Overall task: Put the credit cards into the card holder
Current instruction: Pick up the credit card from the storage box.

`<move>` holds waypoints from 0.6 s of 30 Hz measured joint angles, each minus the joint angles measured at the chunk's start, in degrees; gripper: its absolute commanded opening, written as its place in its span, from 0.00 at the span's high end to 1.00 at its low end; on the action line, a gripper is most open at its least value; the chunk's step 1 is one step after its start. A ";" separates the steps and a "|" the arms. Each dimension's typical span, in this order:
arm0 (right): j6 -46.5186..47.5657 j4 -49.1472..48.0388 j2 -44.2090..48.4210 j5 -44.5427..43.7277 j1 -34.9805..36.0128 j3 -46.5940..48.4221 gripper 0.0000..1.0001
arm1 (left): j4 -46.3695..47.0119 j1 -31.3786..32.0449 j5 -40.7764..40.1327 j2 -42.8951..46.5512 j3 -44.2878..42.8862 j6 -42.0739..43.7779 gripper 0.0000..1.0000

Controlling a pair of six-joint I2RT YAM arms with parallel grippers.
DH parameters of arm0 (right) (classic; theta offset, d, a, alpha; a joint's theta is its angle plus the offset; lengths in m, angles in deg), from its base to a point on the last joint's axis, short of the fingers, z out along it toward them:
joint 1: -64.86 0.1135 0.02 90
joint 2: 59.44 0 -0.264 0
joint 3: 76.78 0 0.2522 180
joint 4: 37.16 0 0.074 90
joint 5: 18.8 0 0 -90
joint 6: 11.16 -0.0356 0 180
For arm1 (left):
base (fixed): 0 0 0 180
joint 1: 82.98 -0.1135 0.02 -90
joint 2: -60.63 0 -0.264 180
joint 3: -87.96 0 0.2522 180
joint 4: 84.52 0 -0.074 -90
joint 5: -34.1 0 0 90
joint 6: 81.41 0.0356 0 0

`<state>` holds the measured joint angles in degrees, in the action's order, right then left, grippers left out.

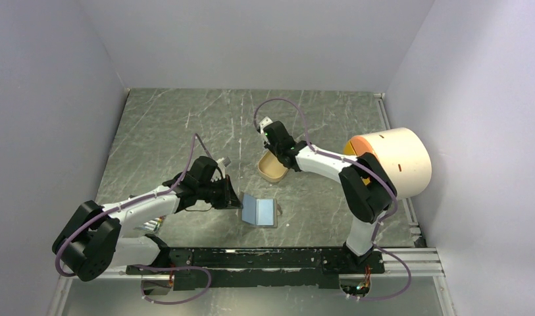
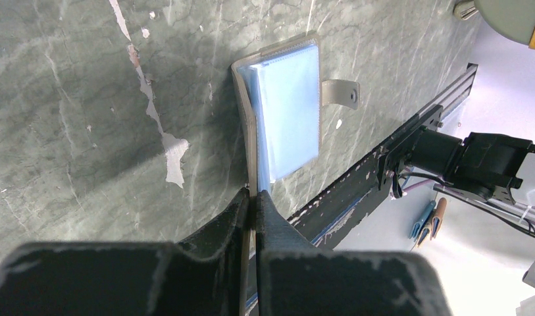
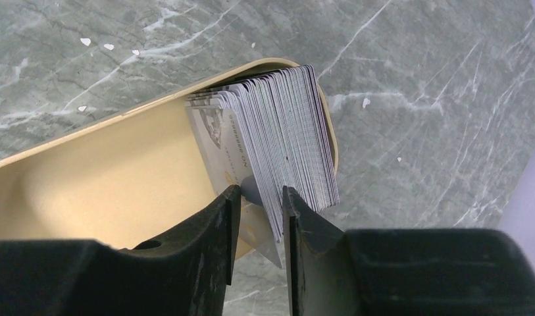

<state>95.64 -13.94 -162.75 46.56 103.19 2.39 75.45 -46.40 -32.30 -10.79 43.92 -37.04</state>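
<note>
Nothing was filed yet. The small grey-olive fold-over card holder (image 1: pixel 259 210) lay open on the dark marbled desk (image 1: pixel 172 125) near my arm bases, and its bluish sleeves showed no card I could make out. My left claw (image 2: pixel 254 194) was clamped shut on one cover edge. The thin pale credit cards (image 3: pixel 291 125) stood stacked on edge in the tan oval plastic tray (image 3: pixel 87 191) — my right claw (image 3: pixel 258 195) straddled the front few, jaws partly apart — whether it had pinched them I could not tell.
</note>
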 measured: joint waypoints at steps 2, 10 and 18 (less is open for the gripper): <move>-0.11 0.33 0.22 0.11 0.00 0.00 0.70 | 0.00 0.00 0.00 0.00 0.00 0.00 0.91; -0.35 1.33 1.42 0.42 0.00 0.04 0.75 | 0.00 0.00 0.00 0.00 0.00 0.00 0.91; -0.90 2.54 1.75 1.11 0.00 0.20 0.82 | 0.00 0.00 0.02 0.00 0.02 0.00 0.91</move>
<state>94.74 -11.41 -161.00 47.67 103.19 2.59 75.45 -46.40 -32.28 -10.79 43.94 -37.04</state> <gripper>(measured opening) 0.213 0.098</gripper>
